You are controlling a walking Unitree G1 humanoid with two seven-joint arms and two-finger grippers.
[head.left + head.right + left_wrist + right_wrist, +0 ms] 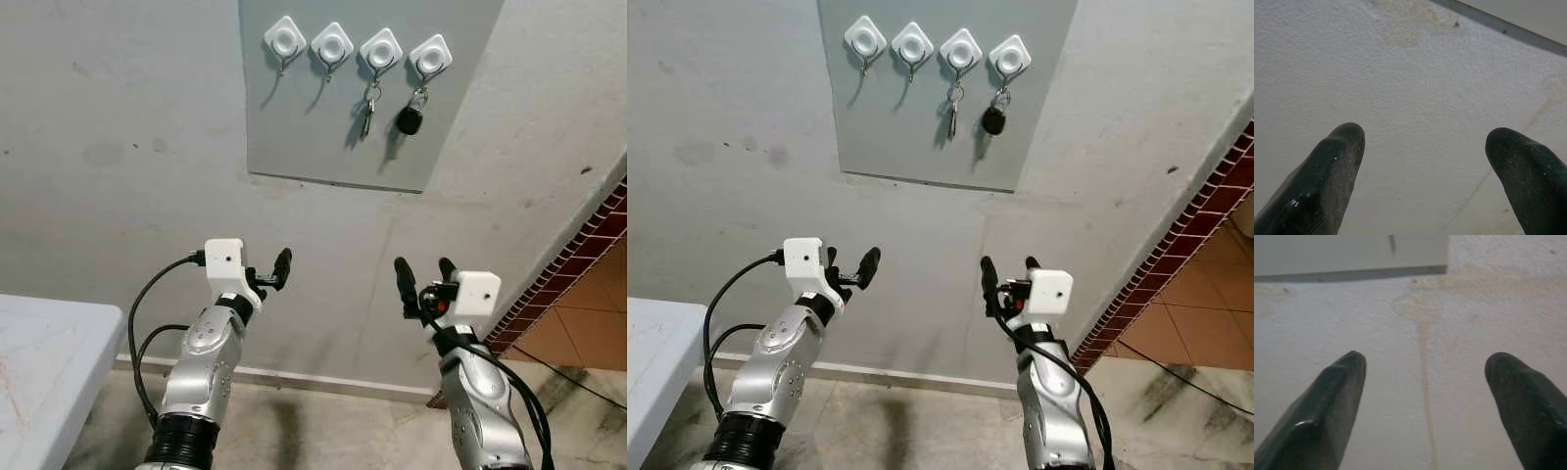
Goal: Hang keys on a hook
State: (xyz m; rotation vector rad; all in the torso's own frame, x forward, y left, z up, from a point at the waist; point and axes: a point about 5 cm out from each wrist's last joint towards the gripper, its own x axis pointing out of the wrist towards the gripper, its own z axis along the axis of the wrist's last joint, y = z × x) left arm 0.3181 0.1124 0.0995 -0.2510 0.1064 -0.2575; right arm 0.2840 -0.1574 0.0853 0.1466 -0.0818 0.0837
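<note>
Item one, your grey panel: fixed to the pale wall, carrying a row of four white hooks; first hook and second hook, counting from the robot's left, are bare; third hook holds a ring with a silver key hanging straight down; fourth hook holds a black key fob on its ring, just beside the silver key.

Item two, your left gripper: raised in front of the wall, well below the panel; fingers spread apart with nothing between them, bare wall beyond.

Item three, your right gripper: raised at about the same height, below the panel's lower right corner; fingers likewise spread and holding nothing; the panel's lower edge lies ahead of them.

Item four, surroundings: white table at your lower left; red tiled skirting and orange floor tiles to your right.
</note>
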